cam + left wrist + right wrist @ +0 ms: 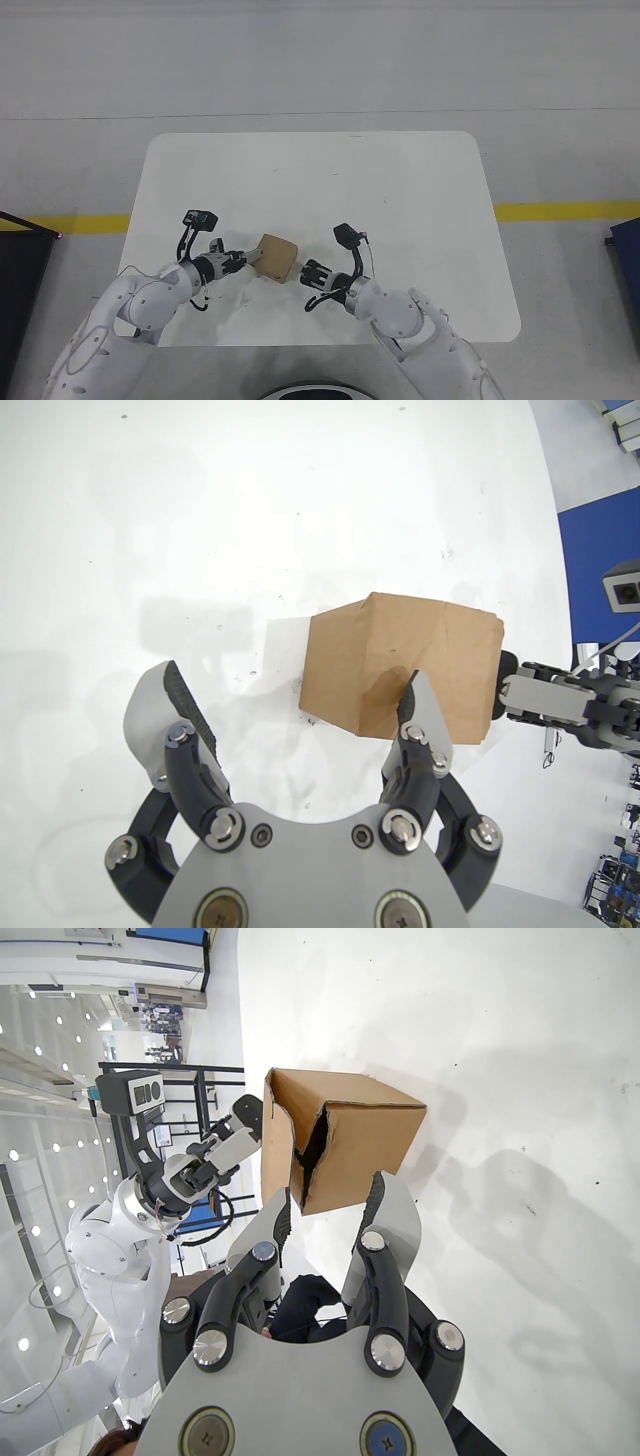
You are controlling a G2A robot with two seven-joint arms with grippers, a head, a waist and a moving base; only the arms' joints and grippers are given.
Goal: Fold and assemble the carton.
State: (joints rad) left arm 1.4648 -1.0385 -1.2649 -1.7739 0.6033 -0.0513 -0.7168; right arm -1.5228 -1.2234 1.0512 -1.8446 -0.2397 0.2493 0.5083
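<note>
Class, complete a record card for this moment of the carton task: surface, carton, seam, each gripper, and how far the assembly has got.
surface: white table
carton: brown, folded into a box shape, between the two grippers
seam: dark gap between flaps on the face towards the right gripper
left gripper: fingers open wide, one fingertip in front of the carton's side
right gripper: fingers open, at the carton's opposite side
progress: box formed, flaps not fully closed
</note>
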